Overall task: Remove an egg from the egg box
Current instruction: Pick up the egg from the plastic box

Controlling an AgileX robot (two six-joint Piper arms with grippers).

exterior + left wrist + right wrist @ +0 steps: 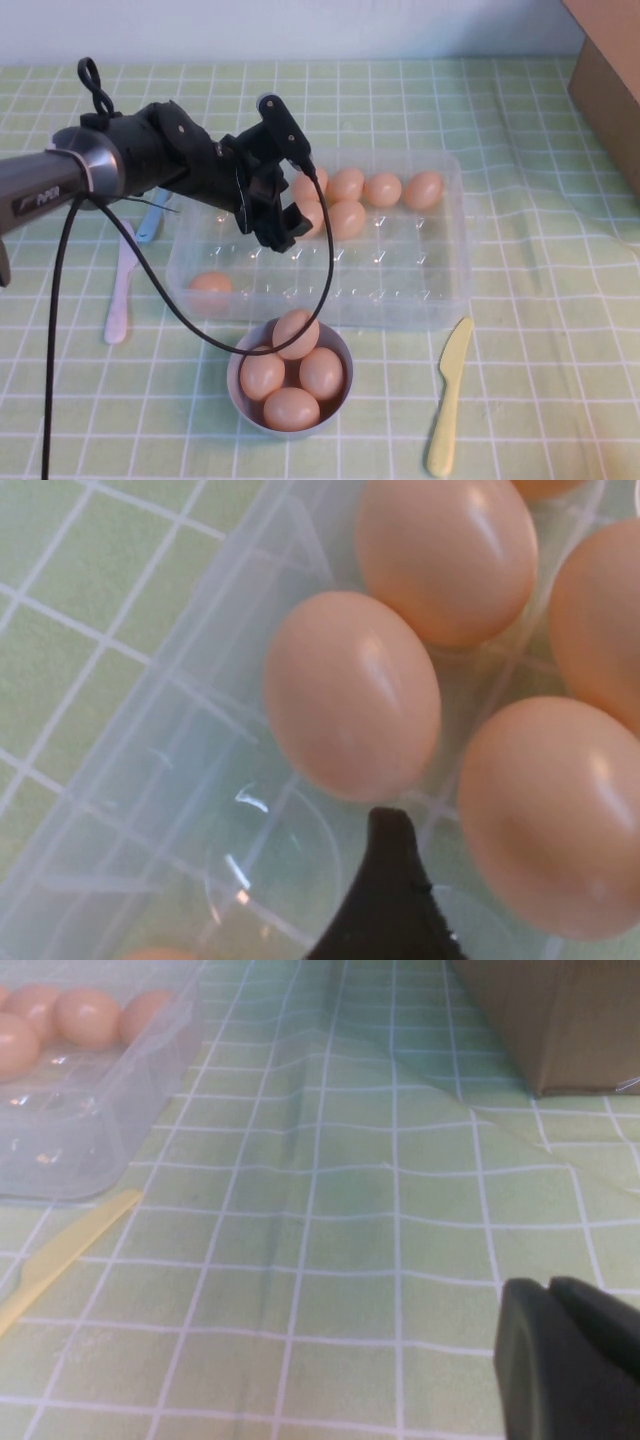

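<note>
A white plastic knife (119, 290) is seen at the far left of the table, partly covered by the left arm and its cable. The left gripper (283, 225) is lowered into the egg box (440, 290), over the far left group of eggs. Its fingers are spread, though only one dark fingertip (385, 900) shows in the left wrist view, the other being cut off. The egg (350, 695) lies in its dimple just beyond that fingertip, not visibly touched; in the high view it is largely hidden behind the gripper. Further eggs are ranged along the far row, and one lies alone at the near left corner. A grey bowl (240, 395) holding four eggs stands just in front of the box. A yellow knife (447, 398) lies to its right. The right gripper (570, 1360) is seen only in its own wrist view, cut off by the frame, above the checked cloth (350, 1190) and well apart from the box; its fingers appear pressed together.
</note>
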